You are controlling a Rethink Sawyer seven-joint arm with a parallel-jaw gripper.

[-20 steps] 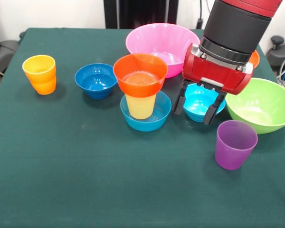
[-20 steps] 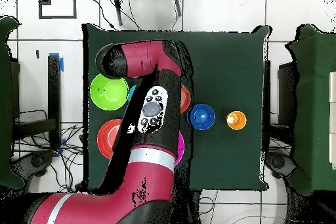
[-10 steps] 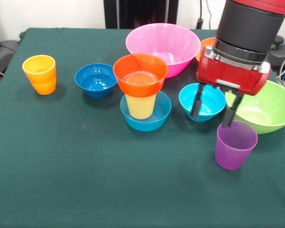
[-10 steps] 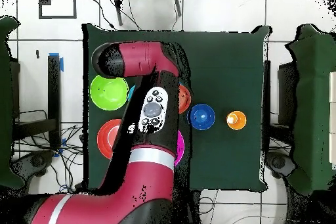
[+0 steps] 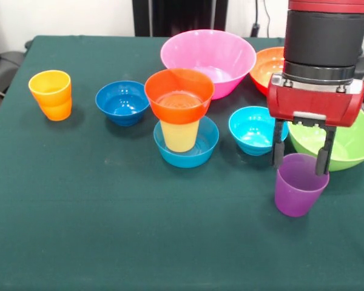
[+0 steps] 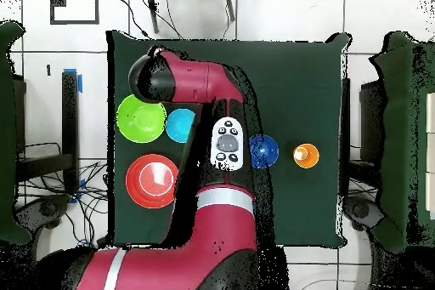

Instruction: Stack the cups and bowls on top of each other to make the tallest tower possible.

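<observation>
My hand (image 5: 299,160) is hanging open over the purple cup (image 5: 300,185), its fingers (image 5: 278,148) straddling the rim on either side. That cup is standing upright on the table (image 5: 109,230), just in front of the green bowl (image 5: 352,142). The cyan bowl (image 5: 255,129) is sitting just beside my hand. Farther off, the tower (image 5: 181,118) is standing: blue bowl, yellow cup, orange-red bowl on top. The orange cup (image 5: 51,94) is sitting well apart.
</observation>
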